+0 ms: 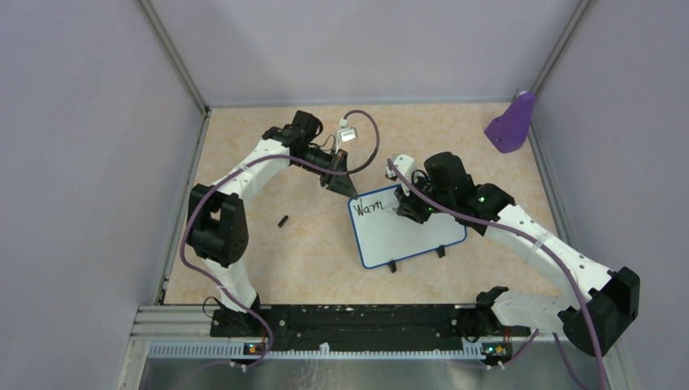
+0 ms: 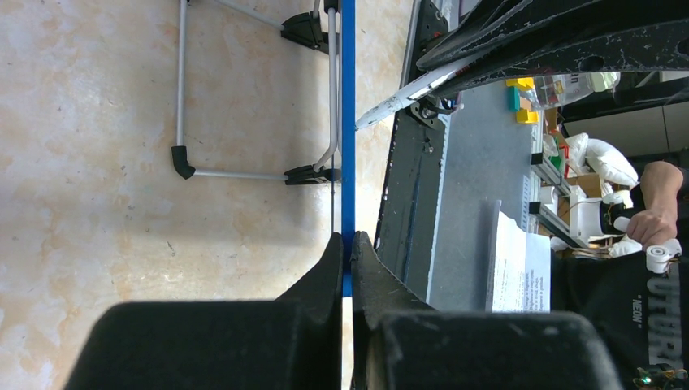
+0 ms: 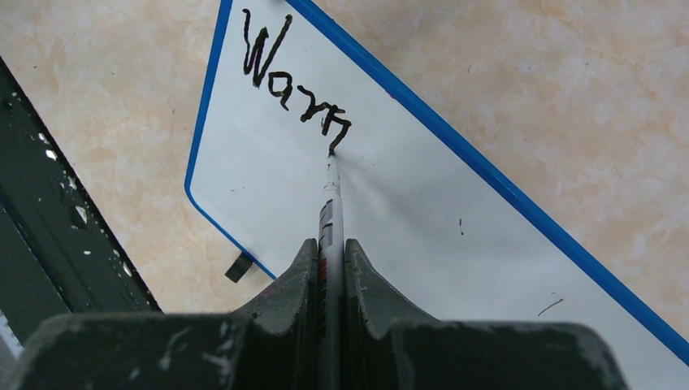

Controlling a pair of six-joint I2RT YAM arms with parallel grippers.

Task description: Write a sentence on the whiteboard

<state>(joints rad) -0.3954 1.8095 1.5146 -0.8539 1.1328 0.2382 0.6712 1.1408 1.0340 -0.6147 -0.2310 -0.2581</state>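
Observation:
The whiteboard (image 1: 410, 231) is tilted up at the table's middle, white with a thin blue rim and two black feet on its near edge. My left gripper (image 1: 345, 187) is shut on its far-left corner; in the left wrist view the blue rim (image 2: 348, 122) runs between my closed jaws. My right gripper (image 1: 404, 210) is shut on a marker (image 3: 329, 223), tip touching the board (image 3: 422, 219). The sentence (image 3: 292, 81) reads "Warm" in black at the board's far-left end; it also shows in the top view (image 1: 370, 206).
A small black marker cap (image 1: 283, 220) lies on the table left of the board. A purple scoop-shaped object (image 1: 512, 123) leans at the far right corner. Walls enclose the table on the left, far and right sides.

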